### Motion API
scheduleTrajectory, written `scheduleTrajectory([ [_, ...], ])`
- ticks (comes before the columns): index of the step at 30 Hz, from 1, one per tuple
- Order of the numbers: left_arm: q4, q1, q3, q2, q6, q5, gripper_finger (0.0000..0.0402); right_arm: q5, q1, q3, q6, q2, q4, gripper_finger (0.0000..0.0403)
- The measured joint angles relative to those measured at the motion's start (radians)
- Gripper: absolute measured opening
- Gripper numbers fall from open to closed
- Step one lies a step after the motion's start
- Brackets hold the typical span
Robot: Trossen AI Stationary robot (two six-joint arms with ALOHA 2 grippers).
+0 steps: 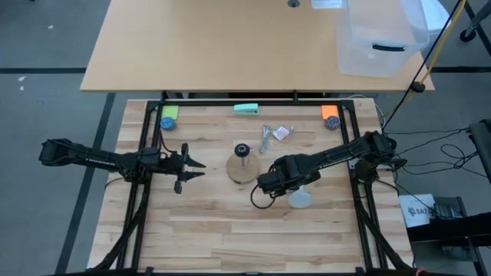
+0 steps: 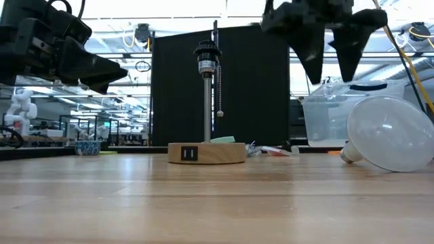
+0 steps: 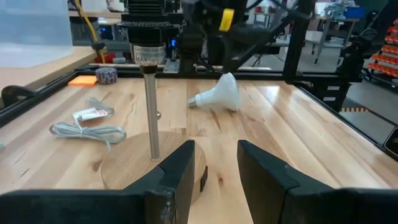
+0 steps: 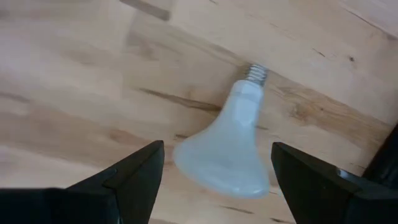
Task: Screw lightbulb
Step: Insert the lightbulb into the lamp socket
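We hover our right gripper, jaws apart, above the lightbulb lying on its side right of the table's middle. We should descend squarely astride its globe. Our left gripper waits, parted.

Setting: robotics lab, open-plan.
Evidence: black frame bolted round a butcher-block table; white humanoid robot in background; cables on floor; ceiling strip lights.
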Motion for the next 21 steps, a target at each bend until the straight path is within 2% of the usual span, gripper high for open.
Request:
scheduleTrajectory([
  [9, 0.000, 0.000, 0.000, -0.001, 0.001, 0.003, 0.0126, -0.076, -0.034, -0.152, -0.041, 0.000, 0.109, 0.0290],
  [13, 0.000, 0.000, 0.000, -0.001, 0.003, 0.003, 0.0126, -0.061, -0.037, -0.164, -0.065, -0.001, 0.132, 0.0290],
  [17, 0.000, 0.000, 0.000, -0.001, 0.004, 0.003, 0.0126, 0.027, -0.009, -0.150, -0.088, -0.014, 0.162, 0.0290],
  [21, 0.001, 0.000, 0.000, -0.001, 0.003, 0.003, 0.0126, 0.207, 0.051, -0.140, -0.055, -0.052, 0.139, 0.0290],
])
